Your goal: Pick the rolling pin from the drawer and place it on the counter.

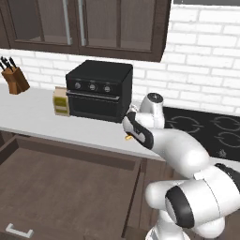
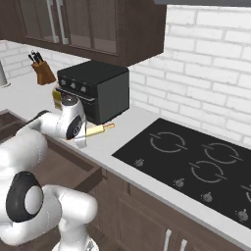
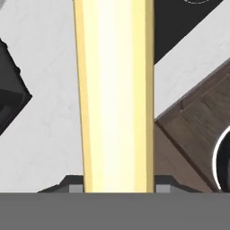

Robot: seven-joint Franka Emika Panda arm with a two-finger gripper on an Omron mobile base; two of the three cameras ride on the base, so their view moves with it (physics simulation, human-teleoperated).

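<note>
The rolling pin [image 2: 100,130] is clamped crosswise between the closed fingers of the gripper [image 2: 82,138], low over the counter [image 2: 139,128] beside the toaster oven [image 2: 95,88], apparently for set-down. The hand view shows its pale barrel; the left base view shows the open drawer [image 1: 70,192].

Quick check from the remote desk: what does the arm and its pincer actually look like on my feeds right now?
The arm is made of glossy white rounded segments with dark grey to black bands and round caps at the joints. The wrist ends in a white housing with a grey disc on top. No cables are visible. The pincer has two small dark grey finger tips with lighter grey pads.
</note>
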